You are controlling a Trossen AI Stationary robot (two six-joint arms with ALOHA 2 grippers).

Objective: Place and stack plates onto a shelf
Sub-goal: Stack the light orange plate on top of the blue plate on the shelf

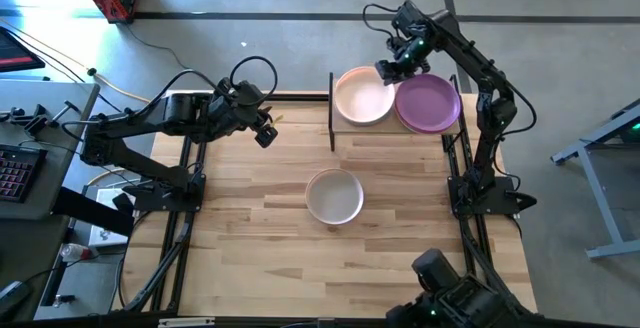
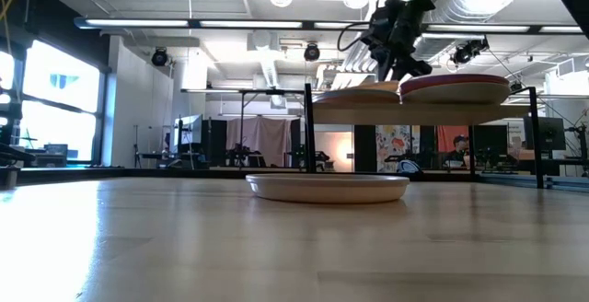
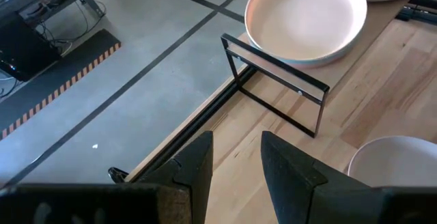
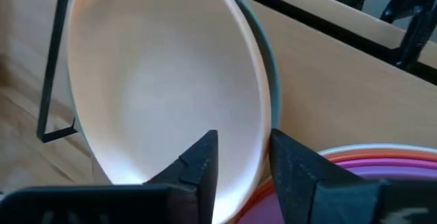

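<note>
Right gripper [image 4: 240, 157] astride peach plate [image 4: 164, 80] rim (shelf)

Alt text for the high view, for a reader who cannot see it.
Right hand hovers at the shelf, where a pale peach plate and a purple plate sit side by side. An off-white plate lies on the table; the left hand waits.
</note>
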